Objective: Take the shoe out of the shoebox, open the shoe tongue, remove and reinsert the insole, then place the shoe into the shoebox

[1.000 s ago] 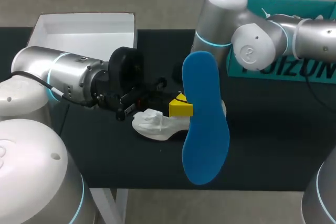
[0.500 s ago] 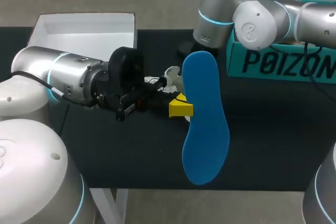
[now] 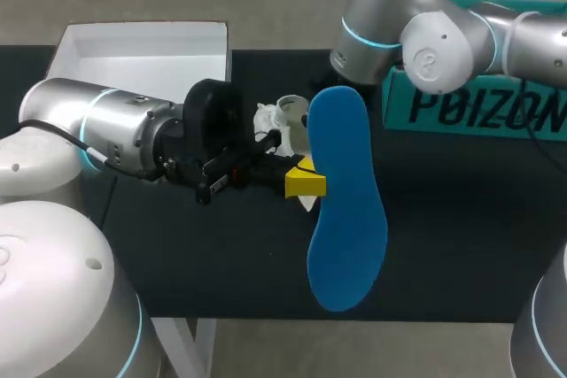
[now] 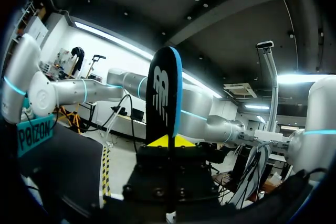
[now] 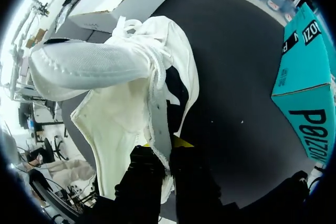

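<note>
My left gripper [image 3: 304, 183] is shut on the blue insole [image 3: 347, 219] and holds it above the table's middle. In the left wrist view the insole [image 4: 163, 95] stands edge-on between the yellow tips, dark side showing. The white shoe [image 3: 276, 118] hangs in the air behind the insole's upper end, partly hidden by it. In the right wrist view my right gripper [image 5: 160, 156] is shut on the shoe [image 5: 126, 72] at its collar edge, with the opening toward the camera. The teal shoebox [image 3: 478, 108] stands at the far right.
A white open box [image 3: 142, 50] sits at the far left of the black table [image 3: 461, 227]. My right arm [image 3: 416, 33] comes in over the teal shoebox. In the right wrist view the teal shoebox [image 5: 307, 87] lies beside the shoe.
My right arm has lifted the shoe off the table in front of the left gripper and carried it up and toward the far side. The left arm and the insole have stayed put.
</note>
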You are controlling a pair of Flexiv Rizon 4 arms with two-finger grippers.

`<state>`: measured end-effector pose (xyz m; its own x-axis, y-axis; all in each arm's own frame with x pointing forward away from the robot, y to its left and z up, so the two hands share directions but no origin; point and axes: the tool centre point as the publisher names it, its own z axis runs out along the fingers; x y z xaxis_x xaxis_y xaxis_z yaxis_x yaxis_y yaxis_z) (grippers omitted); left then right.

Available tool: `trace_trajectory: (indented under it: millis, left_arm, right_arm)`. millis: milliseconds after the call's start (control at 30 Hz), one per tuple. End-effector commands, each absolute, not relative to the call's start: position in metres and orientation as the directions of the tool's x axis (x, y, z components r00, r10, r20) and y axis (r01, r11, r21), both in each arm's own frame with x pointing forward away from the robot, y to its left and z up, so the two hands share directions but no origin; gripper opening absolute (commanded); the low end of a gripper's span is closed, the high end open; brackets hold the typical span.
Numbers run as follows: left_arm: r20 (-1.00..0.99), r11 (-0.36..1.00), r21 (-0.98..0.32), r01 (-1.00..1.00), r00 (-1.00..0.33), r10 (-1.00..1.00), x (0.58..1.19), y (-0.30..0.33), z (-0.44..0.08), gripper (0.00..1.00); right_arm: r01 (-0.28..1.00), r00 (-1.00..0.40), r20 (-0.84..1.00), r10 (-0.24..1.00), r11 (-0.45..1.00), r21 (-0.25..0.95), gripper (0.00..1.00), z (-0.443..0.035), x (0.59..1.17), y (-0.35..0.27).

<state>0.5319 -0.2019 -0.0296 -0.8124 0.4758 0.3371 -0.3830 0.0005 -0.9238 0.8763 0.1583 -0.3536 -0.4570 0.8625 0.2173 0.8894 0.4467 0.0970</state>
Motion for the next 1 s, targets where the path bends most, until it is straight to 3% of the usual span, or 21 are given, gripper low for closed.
trace_trajectory:
  millis: [33,433,1000]
  left_arm:
    - [0.337,-0.002,-0.924,-0.383,-0.813,0.475,0.531,-0.202,-0.031,0.0]
    - [0.337,-0.002,-0.924,-0.383,-0.813,0.475,0.531,-0.202,-0.031,0.0]
    - [0.337,-0.002,-0.924,-0.383,-0.813,0.475,0.531,-0.202,-0.031,0.0]
  right_arm:
    - [0.967,-0.248,0.248,0.936,0.223,0.125,0.0,-0.36,0.87,0.156]
    - [0.953,-0.29,0.219,0.932,0.261,0.153,0.0,-0.377,0.87,0.165]
    - [0.965,-0.196,0.245,0.95,0.143,0.22,0.0,-0.374,0.877,0.159]
